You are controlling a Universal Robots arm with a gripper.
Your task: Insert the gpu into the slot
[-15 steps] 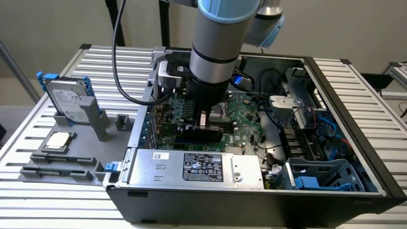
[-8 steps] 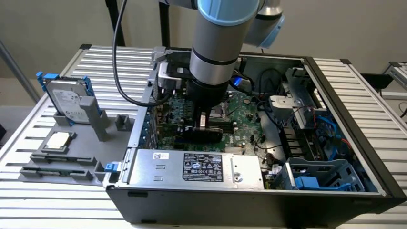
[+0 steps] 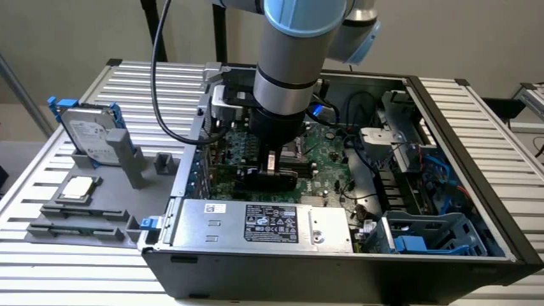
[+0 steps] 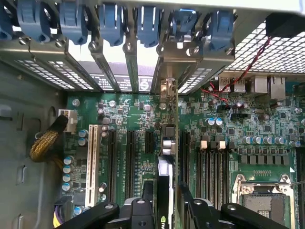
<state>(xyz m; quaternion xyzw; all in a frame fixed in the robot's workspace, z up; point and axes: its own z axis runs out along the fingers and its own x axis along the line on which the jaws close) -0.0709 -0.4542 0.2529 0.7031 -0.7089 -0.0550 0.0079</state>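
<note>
gpu (image 4: 164, 174) stands on edge on the motherboard (image 4: 267, 138), seen edge-on in the wrist view. Its metal bracket (image 4: 169, 93) is up against the rear panel, between the blue clips (image 4: 110, 21). hand (image 4: 166, 202) straddles the card from above; can't tell if it's pinching it or spread clear of it

slot is covered by the card, so seating depth can't be judged

risks:
- if one end of the card sits high, side load from the hand would rack it in the slot and stress the contacts
- if the hand has grip and lifts, the card gets pulled out of the slot
- black strips (image 4: 129, 162) lie just beside the card's line; hard to rule out an off-by-one row from above
- red and black wires (image 4: 228, 83) run near the bracket and could get nipped
- arm (image 3: 293, 57) is deep in the case with cables (image 3: 355, 162) close by; a sideways move could snag them

containers:
- computer case (image 3: 340, 277), lying open on the slatted desk (image 3: 485, 121): motherboard, silver power supply (image 3: 264, 223), blue drive cage (image 3: 425, 236), cables
- grey fixture (image 3: 119, 197) at the exterior view's left: hard drive with blue rails (image 3: 89, 137) upright in its stand, square chip (image 3: 78, 186) in its pocket, long grey holders (image 3: 76, 210) whose contents I can't make out
</note>
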